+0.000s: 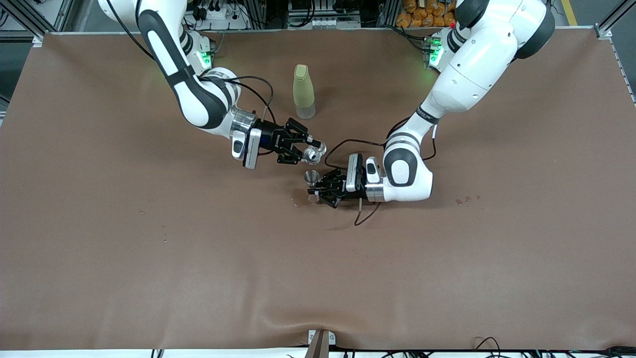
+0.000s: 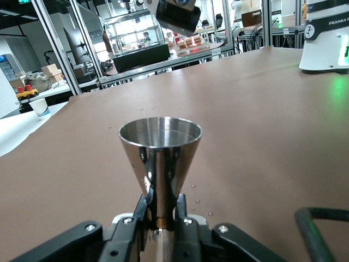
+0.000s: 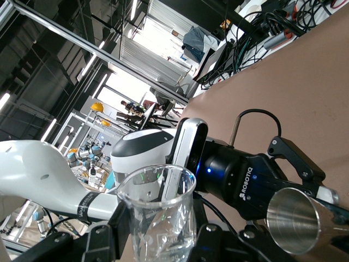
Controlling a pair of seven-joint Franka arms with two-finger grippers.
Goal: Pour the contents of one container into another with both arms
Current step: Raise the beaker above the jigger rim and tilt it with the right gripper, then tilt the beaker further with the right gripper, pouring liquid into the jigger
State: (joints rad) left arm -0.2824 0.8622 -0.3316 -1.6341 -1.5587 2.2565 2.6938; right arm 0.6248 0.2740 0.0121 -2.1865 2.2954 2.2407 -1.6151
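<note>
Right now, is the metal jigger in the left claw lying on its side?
No, the metal jigger stands upright, its open mouth facing up, with the left claw shut around its narrow waist.

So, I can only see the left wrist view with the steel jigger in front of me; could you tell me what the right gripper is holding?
Observer: The right gripper is shut on a clear glass beaker.
Operator: Thanks. Where is it relative to my jigger?
Observer: It is tilted in the air, beside and above the jigger, which the left gripper holds upright.
Operator: Is anything else on the table?
Observer: A pale yellow-green bottle stands farther from the front camera.
</note>
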